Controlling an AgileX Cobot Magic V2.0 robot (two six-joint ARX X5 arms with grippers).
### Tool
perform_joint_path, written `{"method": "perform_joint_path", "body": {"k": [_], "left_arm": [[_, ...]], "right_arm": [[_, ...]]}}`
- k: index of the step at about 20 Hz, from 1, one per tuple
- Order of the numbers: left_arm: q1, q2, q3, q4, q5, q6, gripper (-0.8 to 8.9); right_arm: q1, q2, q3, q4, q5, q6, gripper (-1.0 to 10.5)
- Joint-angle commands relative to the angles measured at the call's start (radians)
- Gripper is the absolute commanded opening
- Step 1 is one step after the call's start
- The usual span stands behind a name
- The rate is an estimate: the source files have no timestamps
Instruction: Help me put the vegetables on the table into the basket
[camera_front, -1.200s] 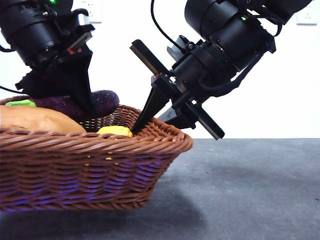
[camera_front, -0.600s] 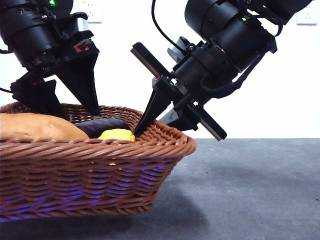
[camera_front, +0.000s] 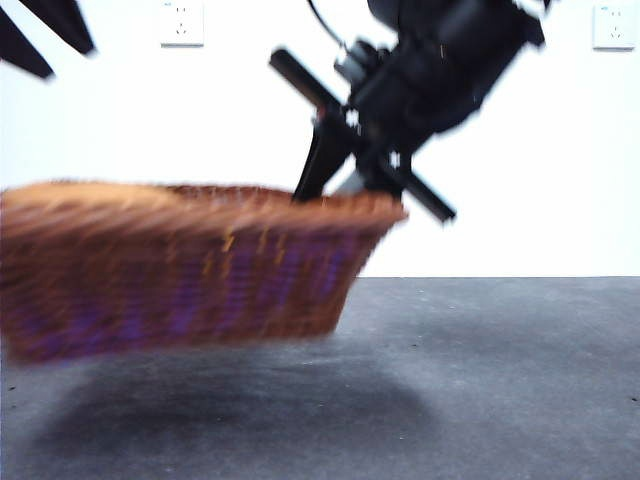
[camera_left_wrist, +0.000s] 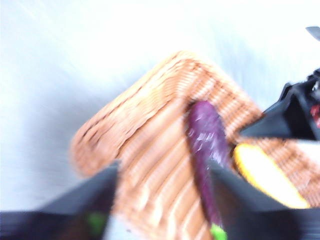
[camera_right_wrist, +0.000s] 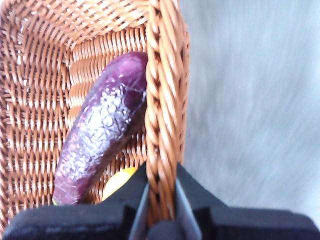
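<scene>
White wall fills the background of the front view, with a wall socket (camera_front: 181, 24) high on the left and another (camera_front: 612, 27) high on the right. Below it, a dark grey speckled table (camera_front: 500, 380) stretches across the picture.

A brown woven wicker basket (camera_front: 190, 265) occupies the left half of the front view, heavily blurred. Its underside sits clear above the table, with a soft shadow (camera_front: 230, 410) on the surface beneath it, so it appears lifted off the table and slightly tilted.

The right gripper (camera_front: 335, 185) comes down from the upper right, big and dark, and meets the basket at its right-hand rim. In the right wrist view, the right gripper (camera_right_wrist: 160, 192) has its two black jaws closed tight on the braided rim, one jaw inside the basket and one outside.

Inside the basket, the right wrist view shows a dark purple eggplant (camera_right_wrist: 100, 135) lying lengthwise, one end touching the gripped rim. A small patch of the yellow corn cob (camera_right_wrist: 117, 182) shows beside the inner jaw, partly under the eggplant. The potato cannot be made out with certainty in any view.

The left gripper (camera_left_wrist: 162, 187) hangs above the basket with its jaws spread wide apart and nothing between them. In the front view, it shows only as two black tips at the top left corner (camera_front: 45, 35). The blurred left wrist view shows the eggplant and corn cob side by side in the basket below.
</scene>
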Motion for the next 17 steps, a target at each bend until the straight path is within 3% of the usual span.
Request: {"method": "perform_joint_path", "body": {"k": [1, 4, 9, 12, 17], "left_arm": [[0.040, -0.082, 0.002, -0.008, 0.003, 0.008, -0.07], [0.074, -0.168, 0.002, -0.056, 0.003, 0.013, -0.07], [0.075, -0.180, 0.002, -0.069, 0.004, 0.019, -0.07], [0.075, -0.180, 0.002, -0.072, 0.003, 0.019, -0.07], [0.075, -0.180, 0.002, -0.075, 0.003, 0.026, -0.07]], "right_arm": [[-0.036, -0.045, 0.145, -0.134, 0.002, -0.121, -0.1], [-0.185, -0.113, 0.320, -0.320, 0.024, -0.207, -0.1], [-0.431, -0.183, 0.338, -0.499, 0.017, -0.351, -0.1], [-0.508, -0.183, 0.321, -0.511, 0.000, -0.400, -0.1], [-0.646, -0.181, 0.203, -0.415, -0.093, -0.417, -0.1]]}}
